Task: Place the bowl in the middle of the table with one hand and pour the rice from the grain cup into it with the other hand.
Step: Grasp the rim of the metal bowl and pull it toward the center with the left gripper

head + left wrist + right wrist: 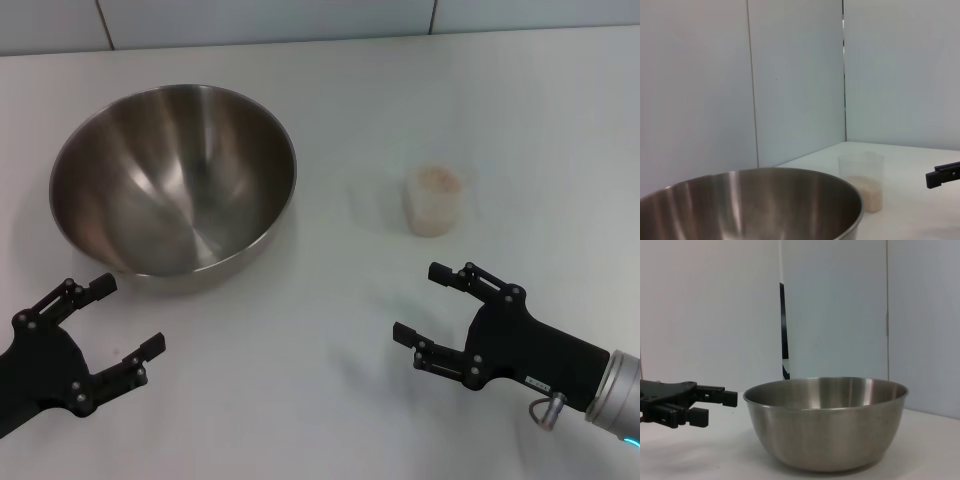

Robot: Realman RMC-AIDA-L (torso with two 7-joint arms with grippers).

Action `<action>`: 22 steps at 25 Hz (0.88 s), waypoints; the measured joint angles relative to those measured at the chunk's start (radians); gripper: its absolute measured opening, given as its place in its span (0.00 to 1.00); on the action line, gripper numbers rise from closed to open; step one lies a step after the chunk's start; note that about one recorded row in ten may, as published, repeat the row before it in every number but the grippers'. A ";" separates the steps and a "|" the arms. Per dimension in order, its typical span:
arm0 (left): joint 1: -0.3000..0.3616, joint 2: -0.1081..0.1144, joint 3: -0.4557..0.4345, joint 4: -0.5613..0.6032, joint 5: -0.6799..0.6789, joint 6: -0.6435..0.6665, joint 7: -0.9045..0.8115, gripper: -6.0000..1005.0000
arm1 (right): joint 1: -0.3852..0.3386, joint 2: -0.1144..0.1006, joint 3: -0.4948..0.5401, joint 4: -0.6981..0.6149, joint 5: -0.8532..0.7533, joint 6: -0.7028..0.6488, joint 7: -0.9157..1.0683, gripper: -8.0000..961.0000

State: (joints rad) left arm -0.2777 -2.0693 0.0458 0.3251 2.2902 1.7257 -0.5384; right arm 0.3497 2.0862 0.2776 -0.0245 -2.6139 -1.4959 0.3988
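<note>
The large steel bowl point(175, 175) stands empty on the left part of the white table point(330, 330). It also shows in the left wrist view point(755, 205) and the right wrist view point(825, 422). The clear grain cup point(435, 200) stands upright right of centre, with rice point(436, 180) in it; the left wrist view shows the cup point(862, 180) with rice point(867, 192) in its lower part. My left gripper point(110, 315) is open and empty just in front of the bowl. My right gripper point(422, 302) is open and empty in front of the cup. It holds nothing.
A light tiled edge point(300, 20) runs along the back of the table. Pale wall panels point(790, 75) stand behind. The left gripper point(705, 405) appears beside the bowl in the right wrist view.
</note>
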 joint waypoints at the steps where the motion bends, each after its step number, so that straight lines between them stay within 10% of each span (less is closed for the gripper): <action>1: 0.000 0.000 -0.003 0.000 0.000 0.000 0.000 0.86 | 0.001 0.000 0.000 0.000 0.000 0.000 0.000 0.86; 22: -0.001 0.000 -0.015 0.000 -0.002 0.003 -0.002 0.85 | 0.003 0.000 0.011 0.001 0.000 0.004 0.000 0.86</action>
State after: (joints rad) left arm -0.2788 -2.0693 0.0307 0.3251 2.2878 1.7288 -0.5399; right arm 0.3530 2.0862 0.2889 -0.0231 -2.6139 -1.4922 0.3988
